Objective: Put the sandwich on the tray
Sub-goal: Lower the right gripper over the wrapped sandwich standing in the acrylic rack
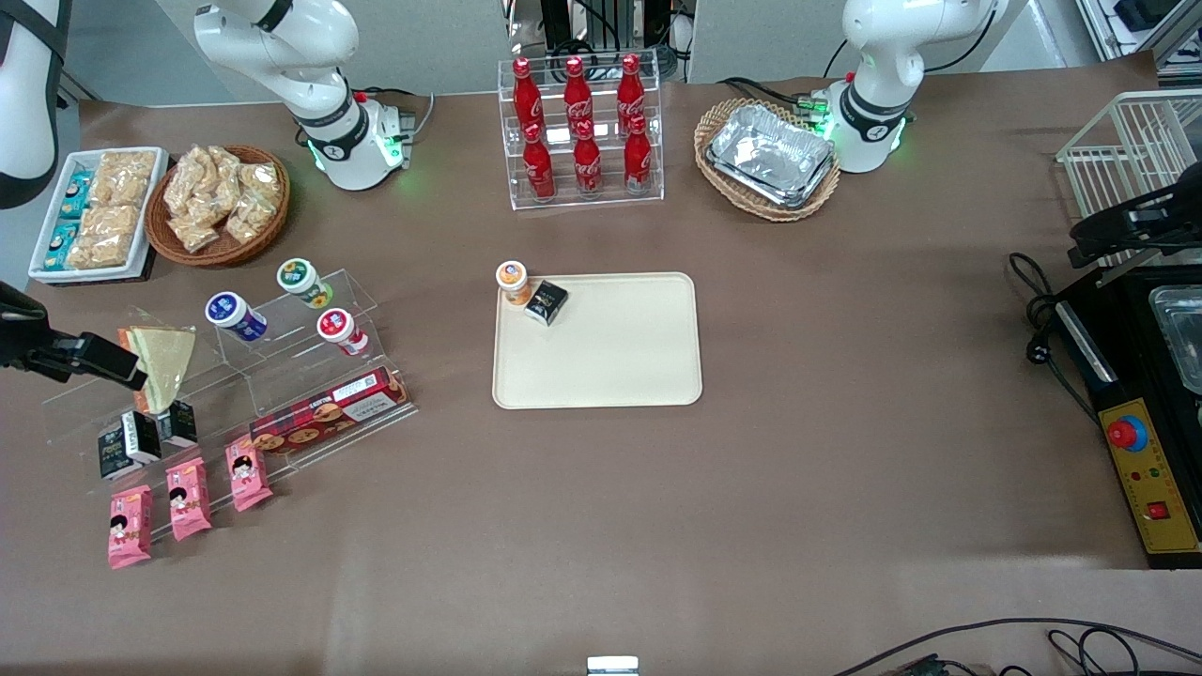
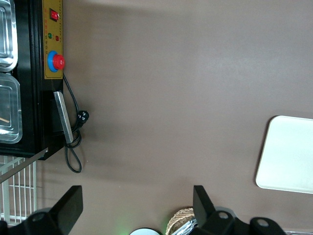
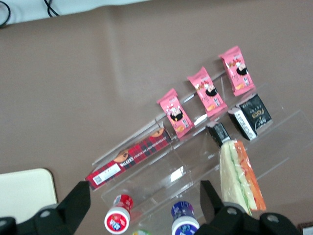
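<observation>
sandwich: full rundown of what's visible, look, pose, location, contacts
The sandwich is a triangular wedge of pale bread in clear wrap, with an orange and green filling edge showing in the right wrist view. It lies on the upper step of a clear acrylic stand at the working arm's end of the table, far from the tray. Small black packets sit just below its tip. The gripper hovers open above the stand, both fingers well above the sandwich, not gripping it.

surface: broad matte brown table covering (image 1: pixel 751 488) | edge: black control box with red button (image 1: pixel 1141 451) toward the parked arm's end | light: even, soft overhead glare
</observation>
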### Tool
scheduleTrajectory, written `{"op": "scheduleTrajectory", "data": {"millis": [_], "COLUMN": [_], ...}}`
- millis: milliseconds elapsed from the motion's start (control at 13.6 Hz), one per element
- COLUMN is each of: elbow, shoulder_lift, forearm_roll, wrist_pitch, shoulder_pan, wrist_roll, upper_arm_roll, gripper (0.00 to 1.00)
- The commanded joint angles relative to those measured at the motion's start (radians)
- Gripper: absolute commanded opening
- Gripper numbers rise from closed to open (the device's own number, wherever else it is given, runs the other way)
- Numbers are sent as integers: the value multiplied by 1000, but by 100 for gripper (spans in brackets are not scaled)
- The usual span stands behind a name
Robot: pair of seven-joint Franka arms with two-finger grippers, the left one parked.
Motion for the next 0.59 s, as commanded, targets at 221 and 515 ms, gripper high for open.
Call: {"op": "scheduleTrajectory", "data": {"millis": [221,515], "elbow": [-132,-302], "shoulder_lift": [-126,-238], "forearm_roll": [2,2], "wrist_pitch": [-22,50], "shoulder_pan": [-51,-94], "wrist_roll": [-138,-163], "upper_arm_roll": [-17,-32], "gripper": [100,100]}}
